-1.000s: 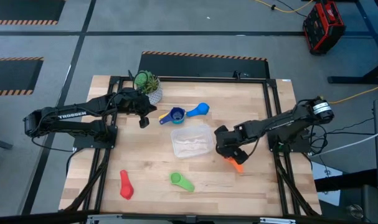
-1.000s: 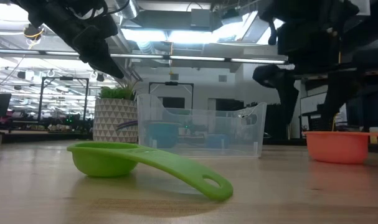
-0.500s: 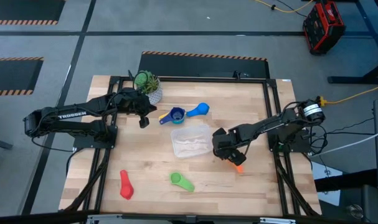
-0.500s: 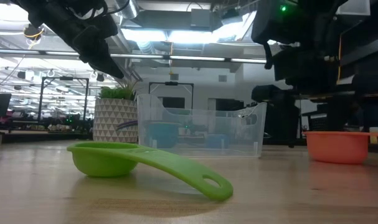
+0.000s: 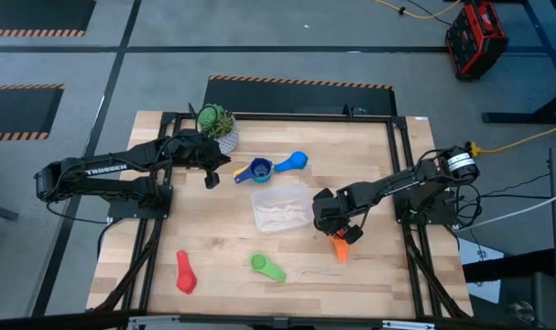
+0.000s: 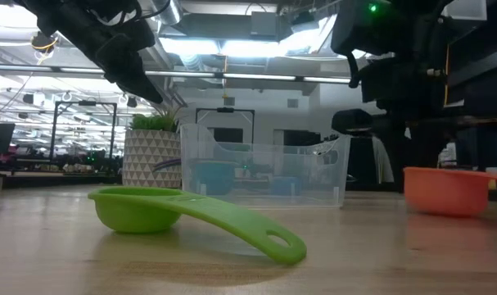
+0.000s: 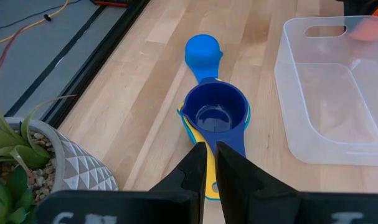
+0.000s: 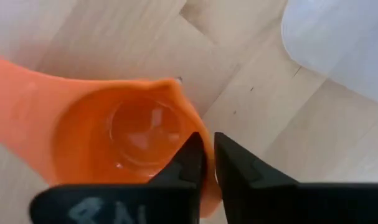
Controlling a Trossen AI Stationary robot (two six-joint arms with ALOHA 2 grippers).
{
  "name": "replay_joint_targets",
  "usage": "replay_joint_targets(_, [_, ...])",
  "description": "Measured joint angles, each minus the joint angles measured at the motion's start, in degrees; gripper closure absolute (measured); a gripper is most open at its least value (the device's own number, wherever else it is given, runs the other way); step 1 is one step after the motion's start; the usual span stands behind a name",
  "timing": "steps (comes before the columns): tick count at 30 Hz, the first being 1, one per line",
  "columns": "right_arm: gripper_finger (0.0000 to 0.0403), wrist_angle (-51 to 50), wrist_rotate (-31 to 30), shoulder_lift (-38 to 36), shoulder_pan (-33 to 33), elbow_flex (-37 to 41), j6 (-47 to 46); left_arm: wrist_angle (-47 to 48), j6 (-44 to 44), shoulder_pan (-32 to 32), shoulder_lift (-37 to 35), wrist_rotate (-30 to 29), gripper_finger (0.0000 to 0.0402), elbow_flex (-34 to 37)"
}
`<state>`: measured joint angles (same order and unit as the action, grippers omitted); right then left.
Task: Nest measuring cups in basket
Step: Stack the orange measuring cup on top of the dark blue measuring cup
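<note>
My right gripper (image 5: pixel 337 229) is down by the basket's right side and shut on the orange cup (image 8: pixel 126 137), whose handle (image 5: pixel 341 250) points toward the near edge. The clear basket (image 5: pixel 282 207) stands empty at mid-table. My left gripper (image 7: pixel 207 155) is shut and empty, held above the table next to the plant. In front of it the dark blue cup (image 7: pixel 215 114) sits in the yellow cup (image 7: pixel 208 180), beside the light blue cup (image 7: pixel 202 51). The green cup (image 5: pixel 267 267) and the red cup (image 5: pixel 185 272) lie near the front edge. My right gripper pinches the orange cup's rim (image 8: pixel 193 127), one finger (image 8: pixel 189 165) inside the bowl and the other outside. The fingers come from above, pointing down. The cup (image 6: pixel 445 190) sits slightly tilted, low over the table; whether it is clear of the wood I cannot tell.
A potted green plant in a white pot (image 5: pixel 219 124) stands at the far left, close behind my left gripper. Bare wood lies between the basket and the front cups. Black frame rails (image 5: pixel 401 174) run along the table's sides.
My right gripper has gone a little toward the table's left, toward the basket, and down onto the orange cup. The cup has turned about, its handle swinging toward the near edge, and it has tipped slightly.
</note>
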<state>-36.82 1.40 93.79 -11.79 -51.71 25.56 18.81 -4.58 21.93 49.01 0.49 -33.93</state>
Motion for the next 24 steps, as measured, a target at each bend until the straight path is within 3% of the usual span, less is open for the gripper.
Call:
replay_joint_targets(3, [0.0391,-3.6,-0.3,0.1,0.0,-1.8,0.0,0.0,0.0,0.0,0.0,0.0,0.0374,0.0])
replay_joint_targets(16, [0.0388,-28.7,-0.3,0.2,4.3,-17.5,-2.8,0.0,0.0,0.0,0.0,0.0,0.0374,0.0])
replay_joint_targets(24, [0.0387,-31.1,-0.2,0.2,12.9,-29.1,-2.9,0.0,0.0,0.0,0.0,0.0,0.0374,0.0])
